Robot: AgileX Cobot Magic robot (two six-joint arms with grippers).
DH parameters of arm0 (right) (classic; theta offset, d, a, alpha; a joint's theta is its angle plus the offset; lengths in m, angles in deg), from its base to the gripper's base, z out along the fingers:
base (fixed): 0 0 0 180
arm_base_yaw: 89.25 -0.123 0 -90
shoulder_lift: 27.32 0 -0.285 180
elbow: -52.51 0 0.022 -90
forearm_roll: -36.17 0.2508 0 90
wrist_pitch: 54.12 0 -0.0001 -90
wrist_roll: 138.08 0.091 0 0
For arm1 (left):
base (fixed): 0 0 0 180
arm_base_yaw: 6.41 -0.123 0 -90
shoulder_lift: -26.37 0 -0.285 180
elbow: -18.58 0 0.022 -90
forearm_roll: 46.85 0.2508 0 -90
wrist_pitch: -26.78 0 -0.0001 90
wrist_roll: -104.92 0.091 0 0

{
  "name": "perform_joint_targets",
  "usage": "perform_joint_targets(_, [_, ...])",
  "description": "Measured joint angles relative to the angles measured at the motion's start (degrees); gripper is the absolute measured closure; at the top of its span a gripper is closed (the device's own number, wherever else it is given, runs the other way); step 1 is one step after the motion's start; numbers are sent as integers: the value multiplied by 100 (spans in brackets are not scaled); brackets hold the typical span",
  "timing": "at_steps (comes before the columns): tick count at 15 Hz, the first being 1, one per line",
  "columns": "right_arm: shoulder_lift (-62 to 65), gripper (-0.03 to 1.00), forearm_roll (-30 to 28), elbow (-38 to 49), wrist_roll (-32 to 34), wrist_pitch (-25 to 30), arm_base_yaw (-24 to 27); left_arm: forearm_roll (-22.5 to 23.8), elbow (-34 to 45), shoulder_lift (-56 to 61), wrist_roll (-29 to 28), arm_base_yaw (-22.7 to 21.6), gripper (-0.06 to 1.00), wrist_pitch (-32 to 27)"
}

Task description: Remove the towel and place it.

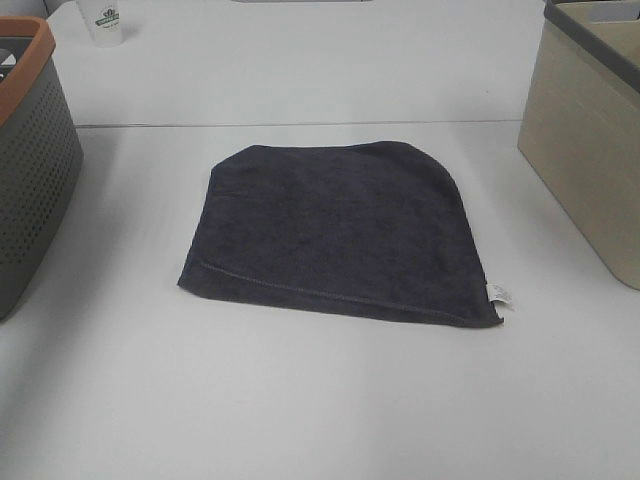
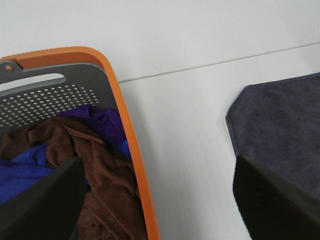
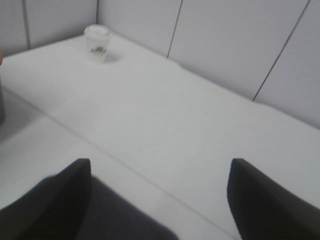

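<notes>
The dark charcoal-grey towel [image 1: 340,230] lies flat on the white table [image 1: 300,400], with its small white tag [image 1: 498,293] at the near right corner. Neither gripper shows in the exterior high view. In the left wrist view my left gripper [image 2: 160,200] is open and empty, hovering between the basket rim and the towel's corner [image 2: 285,120]. In the right wrist view my right gripper [image 3: 160,200] is open and empty, above an edge of the towel [image 3: 125,220].
A grey perforated basket with an orange rim [image 1: 30,150] stands at the left and holds brown and blue cloths [image 2: 95,165]. A beige bin [image 1: 590,150] stands at the right. A small white cup [image 1: 102,20] stands at the back left.
</notes>
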Motion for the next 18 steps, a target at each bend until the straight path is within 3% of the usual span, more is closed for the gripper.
perform_joint_targets(1, [-206,23,-521,-378,464,722,0,-166,0,0,86,-120,19,-126])
perform_joint_targets(4, [-945,23,-2934,-1633,3025,2767,-6,-435,0,0,143,-275,19,-332])
perform_joint_targets(5, [-1186,23,-3455,-2120,3455,3386,-6,-504,0,0,143,-275,19,-413])
perform_joint_targets(9, [-1679,23,-3678,-3300,3713,5323,17,-550,0,17,-17,-275,19,-688])
perform_joint_targets(12, [-1667,23,-3684,-3358,3713,5535,17,-292,0,120,-407,-275,19,-1094])
perform_joint_targets(16, [-963,23,-3392,-2653,3713,5569,17,1266,115,619,-1134,-292,19,-1473])
perform_joint_targets(18, [-418,23,-3352,-1948,3718,5569,17,1312,584,1289,-1220,-304,19,-1289])
